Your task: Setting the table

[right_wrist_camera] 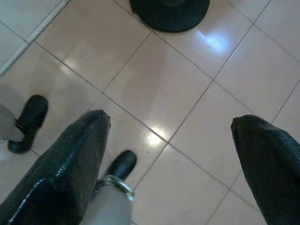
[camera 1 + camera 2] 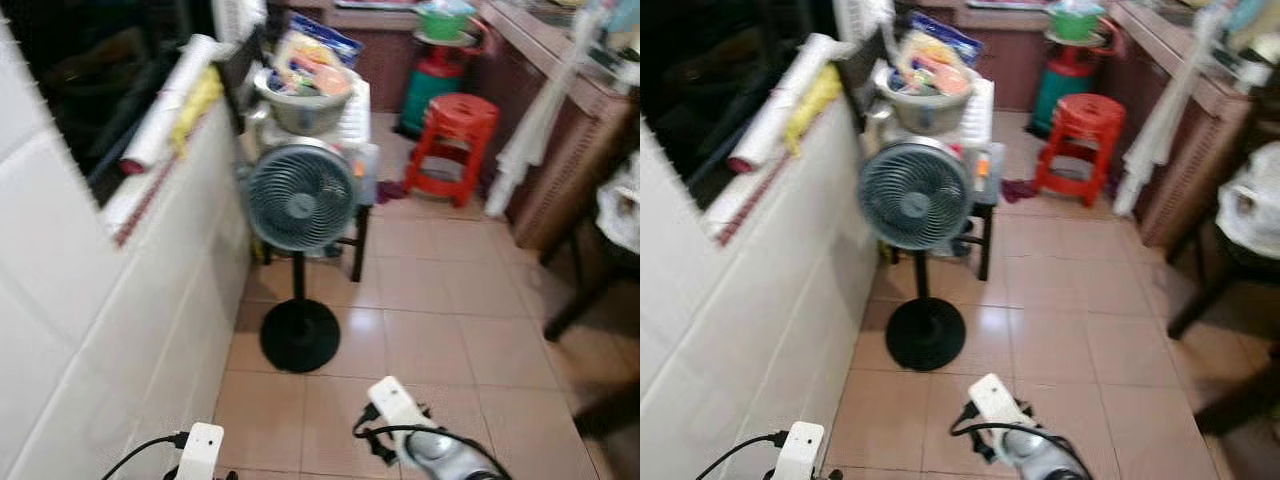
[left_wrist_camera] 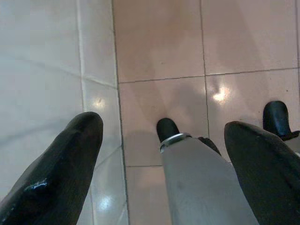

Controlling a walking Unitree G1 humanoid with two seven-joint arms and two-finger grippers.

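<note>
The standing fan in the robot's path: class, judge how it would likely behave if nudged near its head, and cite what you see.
The standing fan looks top-heavy: a big grille head on a thin pole, so it may tip. Its round black base is wide and flat, so it probably resists gentle pushes. On the glossy floor tiles, it might slide instead.

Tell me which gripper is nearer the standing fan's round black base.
Right. The right gripper hangs open just short of the fan base; the left gripper, also open, hangs beside the white tiled wall, farther off.
</note>
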